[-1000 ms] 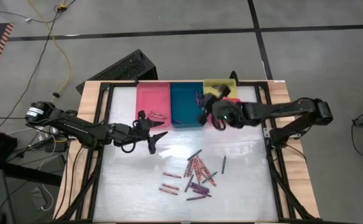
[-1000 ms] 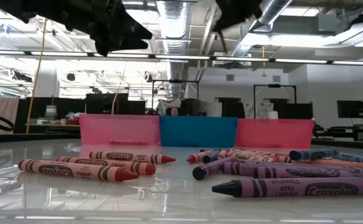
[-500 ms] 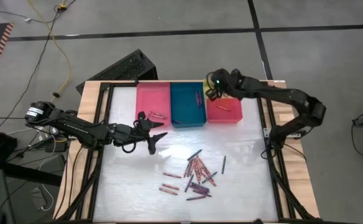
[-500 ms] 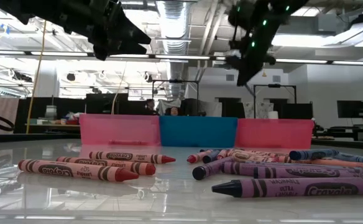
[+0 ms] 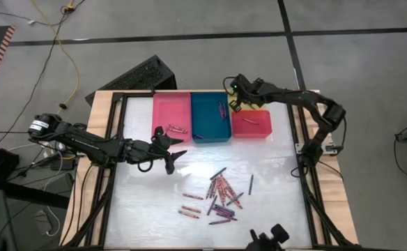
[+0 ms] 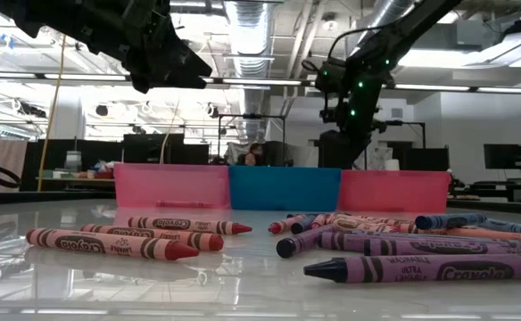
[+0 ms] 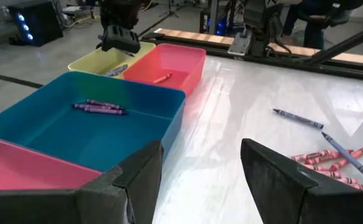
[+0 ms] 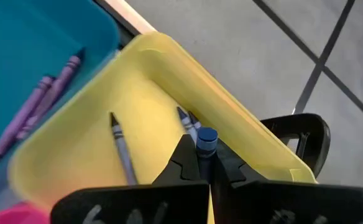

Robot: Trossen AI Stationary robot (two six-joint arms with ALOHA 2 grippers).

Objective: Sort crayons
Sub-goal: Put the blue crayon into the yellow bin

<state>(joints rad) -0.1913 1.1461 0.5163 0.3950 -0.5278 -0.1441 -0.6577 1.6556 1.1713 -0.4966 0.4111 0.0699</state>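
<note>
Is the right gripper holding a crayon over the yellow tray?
Yes, the right gripper is shut on a blue crayon directly above the yellow tray.

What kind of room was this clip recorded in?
Probably a robotics lab or workshop: exposed ceiling ducts, a row of dark monitors behind the table, and a bare grey floor with taped lines and loose cables.

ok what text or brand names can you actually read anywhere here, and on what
"Crayola": wrapper of the red crayon nearest the low camera.
"Crayola": wrapper of the red crayon behind it.
"Crayola": wrapper of the purple crayon at the front, low view.
"WASHABLE" and "ULTRA": same purple wrapper and the one just behind it, smaller print, just legible.
Wrappers farther back in the crayon pile: print too blurred to read.
High view and both wrist views: no readable text.
</note>
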